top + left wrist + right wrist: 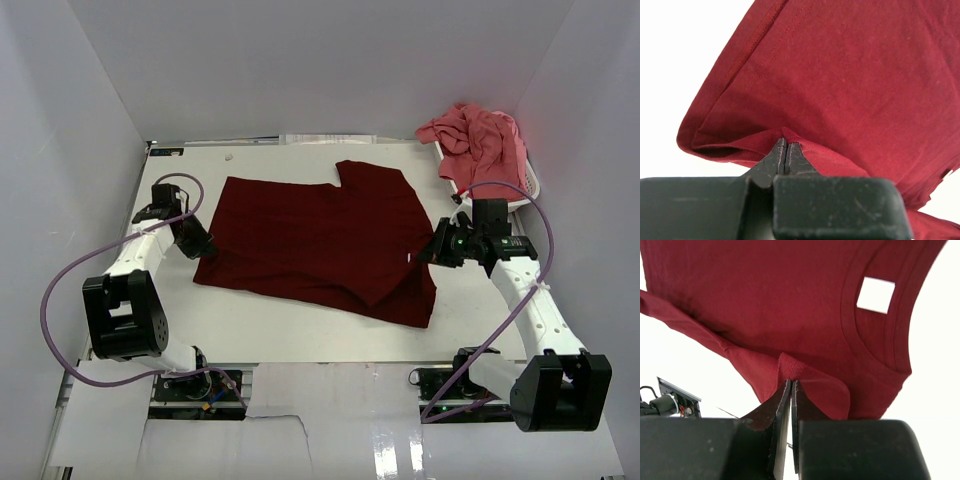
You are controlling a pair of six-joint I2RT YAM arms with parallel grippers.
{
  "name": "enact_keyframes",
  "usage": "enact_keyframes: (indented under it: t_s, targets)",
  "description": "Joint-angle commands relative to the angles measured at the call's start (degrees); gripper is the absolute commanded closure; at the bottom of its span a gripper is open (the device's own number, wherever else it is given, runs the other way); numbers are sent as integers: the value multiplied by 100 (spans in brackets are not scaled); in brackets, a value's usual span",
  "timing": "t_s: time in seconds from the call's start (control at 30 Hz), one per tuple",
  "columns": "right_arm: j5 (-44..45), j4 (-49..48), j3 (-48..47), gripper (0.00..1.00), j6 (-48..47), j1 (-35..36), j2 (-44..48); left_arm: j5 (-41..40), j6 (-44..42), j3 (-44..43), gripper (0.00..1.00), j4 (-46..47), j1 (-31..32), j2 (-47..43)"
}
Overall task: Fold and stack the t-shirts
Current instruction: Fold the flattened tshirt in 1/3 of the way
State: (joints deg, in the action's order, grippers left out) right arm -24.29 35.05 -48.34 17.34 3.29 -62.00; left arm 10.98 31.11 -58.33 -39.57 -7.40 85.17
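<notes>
Pinching opposite maroon t-shirt [320,240] edges are left gripper [206,246] and right gripper [430,250].

A: What has the left tool [785,150] got?
B: Its two dark fingers [771,161] are pressed together on a raised pinch of the maroon t-shirt [840,75], right at the cloth's folded edge
A: And the rest of the shirt?
B: It spreads from the pinch toward 12 and 3 o'clock, with a stitched hem along its 10 o'clock side. White worktop [675,55] shows beyond, at 9 to 11 o'clock
</notes>
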Motion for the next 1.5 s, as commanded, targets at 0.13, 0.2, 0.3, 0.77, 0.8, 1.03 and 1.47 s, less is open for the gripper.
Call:
enact_keyframes:
  t_s: [0.13, 0.2, 0.3, 0.77, 0.8, 1.03, 1.47]
  targets:
    - [118, -279, -545, 92, -126, 277, -409, 18, -88, -162, 100, 275, -34, 88]
    - [144, -349, -580, 92, -108, 348, -514, 53, -97, -205, 100, 318, -34, 149]
    - [162, -428, -607, 92, -100, 435, -638, 18, -132, -284, 100, 327, -42, 237]
    - [311, -367, -1160, 92, -170, 497, -963, 9, -158, -636, 100, 310, -34, 343]
    - [311, -367, -1169, 92, -179, 506, -981, 9, -167, -645, 100, 310, -34, 343]
    - [259, -429, -1301, 92, -205, 524, -1165, -8, -158, -671, 100, 310, -42, 378]
    - [250, -429, -1740, 92, -275, 594, -1631, 9, -176, -654, 100, 371, -34, 562]
